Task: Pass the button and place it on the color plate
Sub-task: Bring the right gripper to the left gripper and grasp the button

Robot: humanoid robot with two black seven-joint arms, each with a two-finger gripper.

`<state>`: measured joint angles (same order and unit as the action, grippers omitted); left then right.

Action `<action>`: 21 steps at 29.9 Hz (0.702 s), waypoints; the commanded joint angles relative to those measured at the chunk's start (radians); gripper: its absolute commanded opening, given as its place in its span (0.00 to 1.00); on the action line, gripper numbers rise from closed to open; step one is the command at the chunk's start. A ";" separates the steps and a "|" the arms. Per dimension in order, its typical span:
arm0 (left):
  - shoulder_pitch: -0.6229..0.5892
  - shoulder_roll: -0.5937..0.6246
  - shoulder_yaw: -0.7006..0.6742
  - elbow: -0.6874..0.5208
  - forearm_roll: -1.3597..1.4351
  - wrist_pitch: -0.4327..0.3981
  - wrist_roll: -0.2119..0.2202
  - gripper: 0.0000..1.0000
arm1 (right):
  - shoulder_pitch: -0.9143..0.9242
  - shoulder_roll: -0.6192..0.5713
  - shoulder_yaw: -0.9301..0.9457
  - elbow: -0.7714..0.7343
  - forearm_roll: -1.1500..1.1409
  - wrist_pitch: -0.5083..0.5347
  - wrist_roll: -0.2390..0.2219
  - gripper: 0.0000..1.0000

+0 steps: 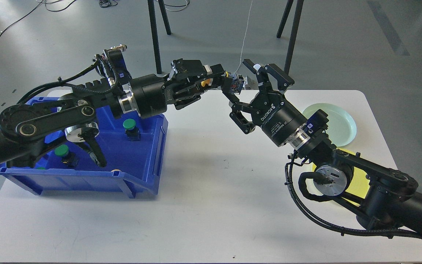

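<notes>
Reaching across the white table (211,190) in the head view, the left gripper (222,81) is closed on a small button (236,83), held in the air above the table's far edge. The right gripper (249,88) faces it with fingers spread wide around the button, not clamped. Green-capped buttons (130,126) sit in the blue bin (137,172). A pale green plate (337,121) and yellow plate (359,181) lie under the right arm.
</notes>
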<state>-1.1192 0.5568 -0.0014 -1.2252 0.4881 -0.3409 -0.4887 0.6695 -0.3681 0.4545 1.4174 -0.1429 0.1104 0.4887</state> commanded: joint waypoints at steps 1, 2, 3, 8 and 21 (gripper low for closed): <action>0.001 0.000 0.000 0.001 0.000 -0.001 0.000 0.13 | 0.001 0.005 0.000 0.000 -0.007 0.000 0.000 0.44; 0.001 0.000 0.000 0.001 0.000 -0.001 0.000 0.13 | 0.001 0.005 0.000 0.000 -0.009 0.000 0.000 0.40; 0.001 0.000 0.000 0.001 0.001 -0.001 0.000 0.13 | 0.001 0.005 -0.002 0.002 -0.009 0.000 0.000 0.36; 0.001 0.002 0.000 0.001 0.000 -0.001 0.000 0.13 | 0.013 0.012 -0.031 0.000 -0.007 0.000 0.000 0.16; 0.030 -0.002 -0.051 0.006 -0.010 0.002 0.000 0.78 | 0.019 0.014 -0.036 -0.005 -0.006 0.000 0.000 0.13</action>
<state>-1.0930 0.5578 -0.0403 -1.2228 0.4848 -0.3374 -0.4881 0.6908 -0.3537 0.4211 1.4168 -0.1488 0.1100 0.4896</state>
